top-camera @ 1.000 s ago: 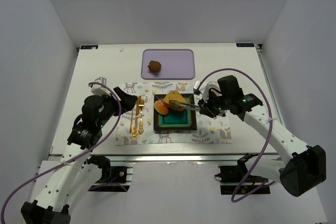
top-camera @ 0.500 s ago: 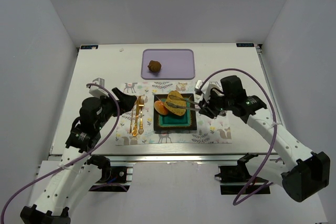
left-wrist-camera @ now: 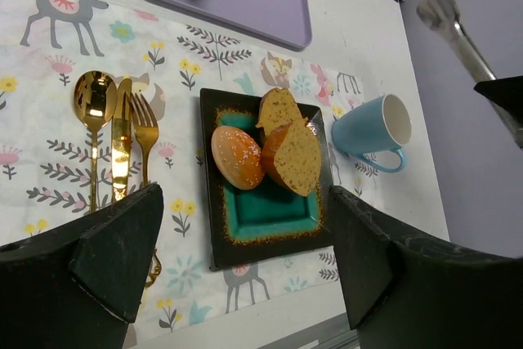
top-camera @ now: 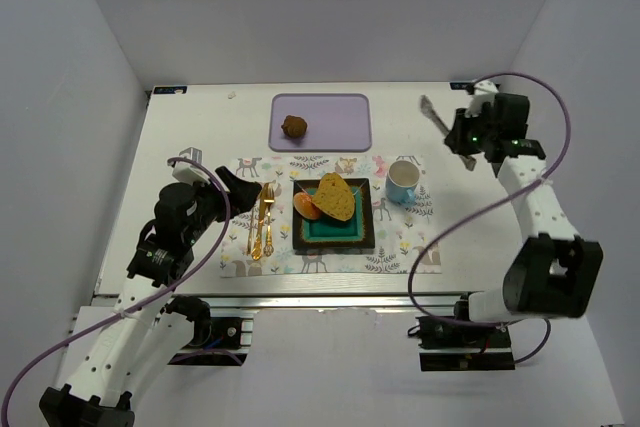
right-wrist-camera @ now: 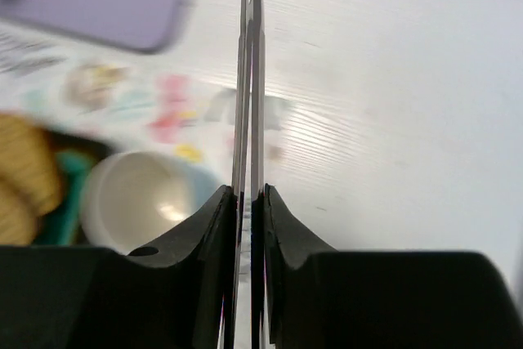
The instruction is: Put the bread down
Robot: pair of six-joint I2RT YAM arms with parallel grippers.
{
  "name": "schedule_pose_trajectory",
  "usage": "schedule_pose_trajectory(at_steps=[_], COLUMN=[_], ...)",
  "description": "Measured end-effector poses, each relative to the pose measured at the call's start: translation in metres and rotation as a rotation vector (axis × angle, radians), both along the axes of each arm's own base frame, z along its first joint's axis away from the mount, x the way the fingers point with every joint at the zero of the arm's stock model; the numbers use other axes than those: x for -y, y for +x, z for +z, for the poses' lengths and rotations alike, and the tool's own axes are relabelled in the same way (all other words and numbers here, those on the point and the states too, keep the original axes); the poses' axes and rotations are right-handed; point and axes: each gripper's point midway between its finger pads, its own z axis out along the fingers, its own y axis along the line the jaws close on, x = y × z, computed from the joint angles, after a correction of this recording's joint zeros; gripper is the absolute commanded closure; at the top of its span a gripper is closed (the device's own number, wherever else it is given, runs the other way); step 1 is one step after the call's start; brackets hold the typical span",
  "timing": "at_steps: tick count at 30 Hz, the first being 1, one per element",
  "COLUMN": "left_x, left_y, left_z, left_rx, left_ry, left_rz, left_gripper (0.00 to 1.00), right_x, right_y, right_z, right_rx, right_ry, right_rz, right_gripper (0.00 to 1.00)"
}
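Three oval breads (left-wrist-camera: 294, 157) (one orange) crowd glazed plate (left-wrist-camera: 270, 217).

Overhead and wrist views, the bread (top-camera: 334, 197) shared

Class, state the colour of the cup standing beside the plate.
The cup is light blue outside and white inside; the left wrist view shows it best.

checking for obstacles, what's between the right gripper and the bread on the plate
The blue cup stands between the right gripper and the bread; the top view shows it.
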Motion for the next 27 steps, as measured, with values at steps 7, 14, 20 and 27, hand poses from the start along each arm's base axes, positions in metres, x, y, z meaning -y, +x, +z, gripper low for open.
schedule_pose_trajectory(at_steps=[7, 14, 20, 27], left_x=[0.001, 0.002, 0.003, 0.005], left_y=[0.002, 0.005, 0.008, 0.011], left_z=[0.004, 0.0, -0.004, -0.009], left_rx=[0.018, 0.003, -0.009, -0.024], left_ry=[-0.006, -0.001, 0.003, 0.009], left_rz=[0.0, -0.001, -0.004, -0.011], left_gripper=[0.09, 0.09, 0.09, 0.08], right_x=[0.093, 0.101, 0.106, 0.114], right_y=[0.011, 0.003, -0.008, -0.015], right_z=[-0.109, -0.165, -0.191, -0.16], right_rx=[-0.248, -0.383, -0.447, -0.391], right_ry=[-0.076, -0.121, -0.149, -0.19], right_rz=[-0.285, -0.291, -0.261, -0.226], right_gripper=[0.69, 0.38, 0.19, 0.11])
